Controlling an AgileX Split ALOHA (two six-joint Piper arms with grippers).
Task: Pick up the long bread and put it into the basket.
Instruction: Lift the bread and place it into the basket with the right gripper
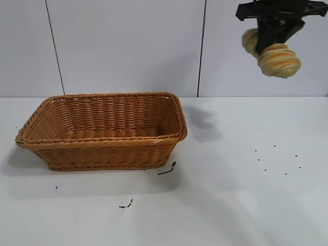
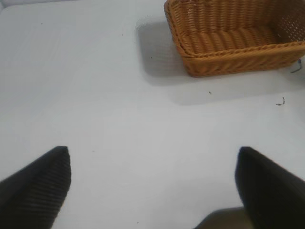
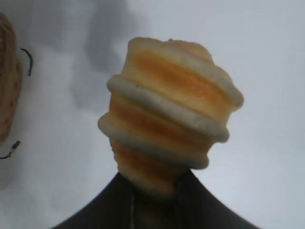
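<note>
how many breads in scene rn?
1. The long bread is clamped in the right tool, high above the table to the right of the basket. Basket interior looks empty; nothing seems hidden.

- We see the right gripper (image 1: 270, 37) as matt black throughout: a flat crossbar with angular, stepped ends, and two black fingers tapering below it.
- From its own wrist camera, its base is a dark, smooth, flaring shape.
- The left gripper (image 2: 152, 183) shows two black fingers (image 2: 35, 188), wedge-shaped, their faces finely ribbed in crosswise lines.
</note>
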